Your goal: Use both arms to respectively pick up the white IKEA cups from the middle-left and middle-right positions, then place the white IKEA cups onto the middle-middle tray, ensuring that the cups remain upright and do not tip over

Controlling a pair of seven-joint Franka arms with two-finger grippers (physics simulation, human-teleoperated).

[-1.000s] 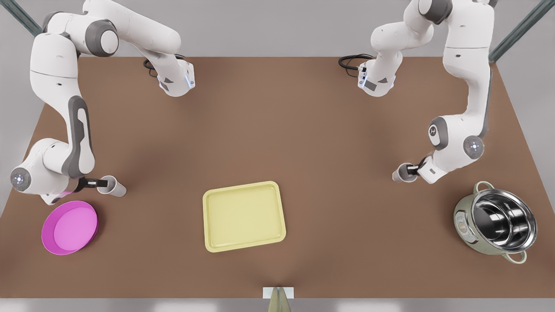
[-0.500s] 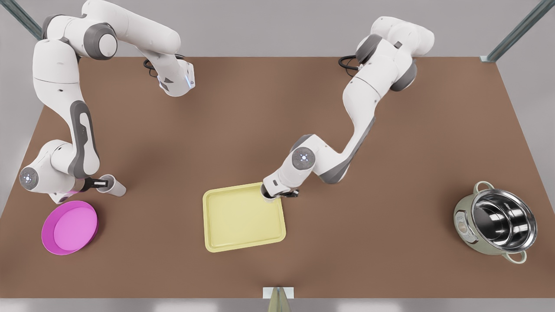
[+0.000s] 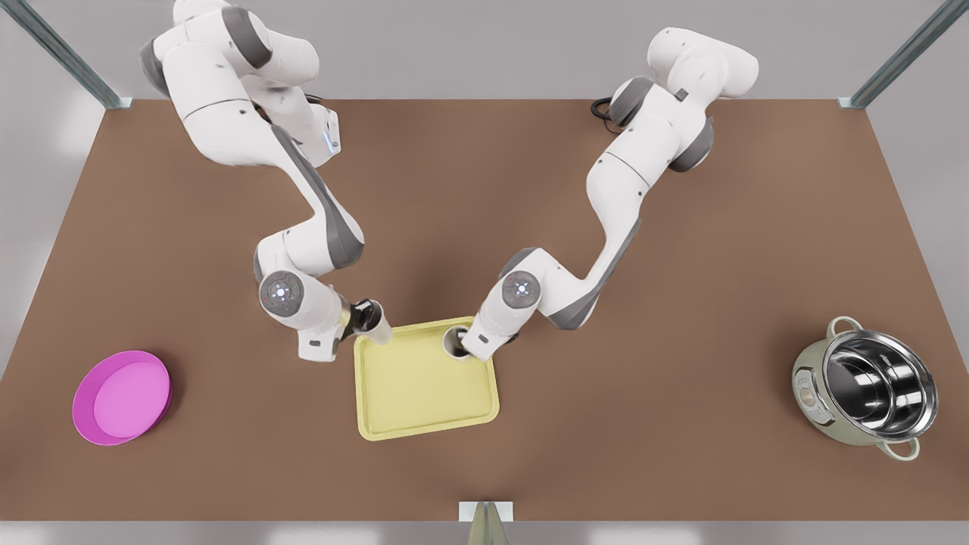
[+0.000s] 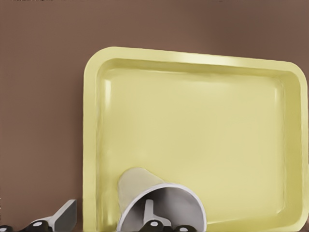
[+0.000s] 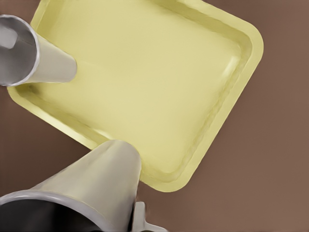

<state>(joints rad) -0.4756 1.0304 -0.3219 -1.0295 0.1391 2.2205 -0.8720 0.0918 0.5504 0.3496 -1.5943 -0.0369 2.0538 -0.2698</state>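
Brown table (image 3: 681, 227): one claw grips 1 white cup (image 3: 376, 322) (image 3: 454, 341) above the yellow tray (image 3: 424, 393), the other is open at its cup

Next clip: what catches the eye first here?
Two white jointed arms converge on the flat pale yellow tray at the table's middle, each gripper at a small white tapered cup: the right gripper holds the left cup at one far corner, the left gripper is open around the right cup's wall at the other. Both cups are upright.

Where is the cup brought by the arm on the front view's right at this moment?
In the front view, that white cup is at the yellow tray's far right corner, with the left gripper open around its wall.
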